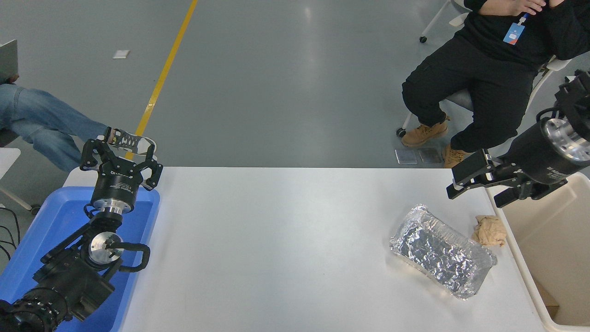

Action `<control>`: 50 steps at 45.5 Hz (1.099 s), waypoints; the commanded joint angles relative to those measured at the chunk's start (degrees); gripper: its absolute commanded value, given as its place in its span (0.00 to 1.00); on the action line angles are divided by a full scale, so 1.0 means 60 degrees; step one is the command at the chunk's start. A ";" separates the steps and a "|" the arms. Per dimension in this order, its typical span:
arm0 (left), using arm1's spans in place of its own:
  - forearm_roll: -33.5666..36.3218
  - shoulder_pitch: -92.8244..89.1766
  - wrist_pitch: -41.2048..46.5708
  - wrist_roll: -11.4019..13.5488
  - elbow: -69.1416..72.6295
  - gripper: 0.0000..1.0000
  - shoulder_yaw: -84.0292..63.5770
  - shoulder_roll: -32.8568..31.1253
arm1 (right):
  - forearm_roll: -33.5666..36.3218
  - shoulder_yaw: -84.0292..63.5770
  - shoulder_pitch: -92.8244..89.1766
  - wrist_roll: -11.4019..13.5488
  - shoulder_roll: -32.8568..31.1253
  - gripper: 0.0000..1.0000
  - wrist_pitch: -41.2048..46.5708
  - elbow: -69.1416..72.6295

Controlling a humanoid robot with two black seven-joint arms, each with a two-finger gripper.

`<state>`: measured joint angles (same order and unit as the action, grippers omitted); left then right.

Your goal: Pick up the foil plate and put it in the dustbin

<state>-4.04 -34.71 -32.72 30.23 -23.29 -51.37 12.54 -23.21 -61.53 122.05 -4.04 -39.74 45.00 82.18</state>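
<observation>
Parked lower left, the left gripper (120,154) is sitting open while the right gripper (465,182) is hovering open-jawed, foil plate (442,251) lying untouched, dustbin (521,258) waiting

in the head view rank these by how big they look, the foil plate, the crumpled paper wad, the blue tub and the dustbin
1. blue tub and dustbin: both large and cut off by the picture's edge, so I won't rank them against each other.
2. foil plate.
3. crumpled paper wad, clearly the smallest.
</observation>
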 commanded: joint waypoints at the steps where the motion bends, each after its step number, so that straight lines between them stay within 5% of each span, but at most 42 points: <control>1: -0.0001 -0.0002 -0.0010 0.0000 0.0000 0.99 -0.0008 -0.0010 | -0.0013 -0.0028 -0.0053 -0.0014 0.0001 1.00 0.0000 0.0000; 50: -0.0001 -0.0002 -0.0010 0.0000 0.0015 0.99 0.0007 0.0005 | -0.0291 -0.0072 -0.0464 -0.0014 0.0456 1.00 0.0000 -0.0395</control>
<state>-4.05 -34.72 -32.79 30.23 -23.28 -51.33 12.57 -23.91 -61.79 120.02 -4.13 -36.91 45.00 80.95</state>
